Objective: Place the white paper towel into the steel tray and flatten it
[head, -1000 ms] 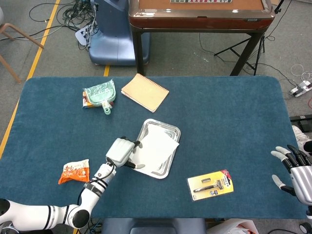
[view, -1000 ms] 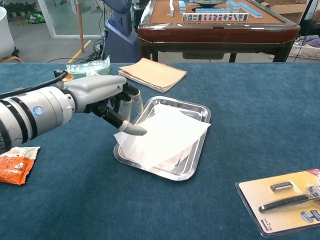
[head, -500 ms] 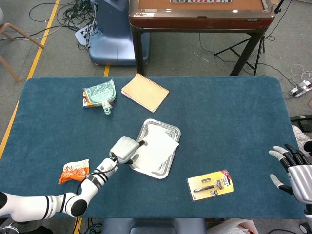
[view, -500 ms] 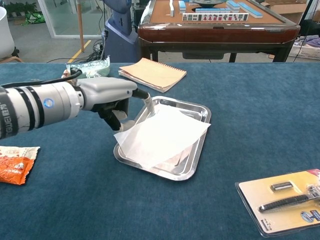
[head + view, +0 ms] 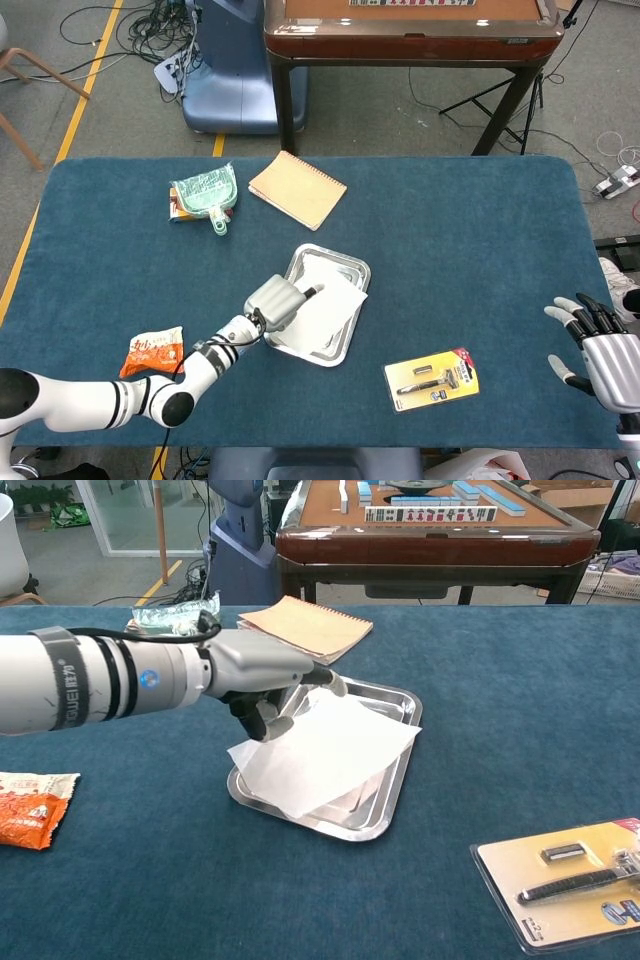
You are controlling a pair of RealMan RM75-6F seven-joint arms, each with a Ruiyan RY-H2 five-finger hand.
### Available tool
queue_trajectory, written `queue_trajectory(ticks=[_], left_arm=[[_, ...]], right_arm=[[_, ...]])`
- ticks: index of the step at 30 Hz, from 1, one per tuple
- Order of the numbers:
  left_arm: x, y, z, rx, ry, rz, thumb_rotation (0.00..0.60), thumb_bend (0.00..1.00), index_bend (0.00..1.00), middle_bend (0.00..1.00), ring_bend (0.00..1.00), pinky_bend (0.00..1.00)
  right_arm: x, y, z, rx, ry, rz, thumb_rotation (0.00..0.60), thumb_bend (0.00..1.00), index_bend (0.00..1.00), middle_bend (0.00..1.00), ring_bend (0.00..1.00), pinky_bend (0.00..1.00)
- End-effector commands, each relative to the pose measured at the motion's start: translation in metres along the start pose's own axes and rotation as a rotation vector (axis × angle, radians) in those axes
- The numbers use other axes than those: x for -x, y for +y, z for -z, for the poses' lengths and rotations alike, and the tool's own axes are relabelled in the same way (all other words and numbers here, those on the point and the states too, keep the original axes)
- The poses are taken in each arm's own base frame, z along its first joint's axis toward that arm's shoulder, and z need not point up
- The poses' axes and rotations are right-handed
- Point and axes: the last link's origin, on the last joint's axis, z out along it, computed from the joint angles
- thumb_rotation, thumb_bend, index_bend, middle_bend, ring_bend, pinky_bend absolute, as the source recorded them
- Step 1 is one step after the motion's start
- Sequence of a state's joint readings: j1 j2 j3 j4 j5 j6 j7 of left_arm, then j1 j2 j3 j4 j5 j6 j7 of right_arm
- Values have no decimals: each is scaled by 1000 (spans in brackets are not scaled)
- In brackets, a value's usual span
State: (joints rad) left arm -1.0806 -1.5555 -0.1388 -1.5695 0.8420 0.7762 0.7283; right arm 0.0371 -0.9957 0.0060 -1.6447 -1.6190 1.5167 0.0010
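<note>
The white paper towel [image 5: 332, 303] [image 5: 325, 748] lies in the steel tray [image 5: 333, 254] [image 5: 396, 798] at mid table. Its near-left corner hangs over the tray's rim and it is slightly rumpled. My left hand [image 5: 279, 300] [image 5: 262, 673] reaches over the tray's left side, one finger [image 5: 328, 681] stretched out over the towel's left part, the others curled under and its thumb bent down by the towel's edge. It holds nothing. My right hand [image 5: 597, 345] hovers at the table's right edge with fingers spread and empty; only the head view shows it.
A tan spiral notebook [image 5: 297, 189] [image 5: 306, 628] and a green packet [image 5: 205, 195] [image 5: 177, 612] lie behind the tray. An orange snack bag [image 5: 153, 352] [image 5: 30, 805] sits near left. A carded razor pack [image 5: 432, 378] [image 5: 568, 879] lies near right. A brown table [image 5: 410, 30] stands beyond.
My left hand has moved rightward from the tray's left rim to over the towel, with its fingers now more curled, only one pointing out. The right hand has drifted only slightly.
</note>
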Motion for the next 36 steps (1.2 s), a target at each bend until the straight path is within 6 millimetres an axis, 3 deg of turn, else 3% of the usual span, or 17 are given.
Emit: queue_trajectory(ticks=[1,10,36], left_arm=[[1,7,-7,17,-26,-38,600,532,103,1000,995,946],[-2,28,-22,53,-55,-92,600,531,103,1000,990,946],[-9,62,-57,90,-97,-196,600,531,95,988,982,946]], right_arm=[[0,0,-1,1,-2,1,600,261,248,198,82,184],[0,0,0,8,-5,1,600,261,248,198,82,184],[5,8,4,37,-14,-15,600,261,248,198,82,184]])
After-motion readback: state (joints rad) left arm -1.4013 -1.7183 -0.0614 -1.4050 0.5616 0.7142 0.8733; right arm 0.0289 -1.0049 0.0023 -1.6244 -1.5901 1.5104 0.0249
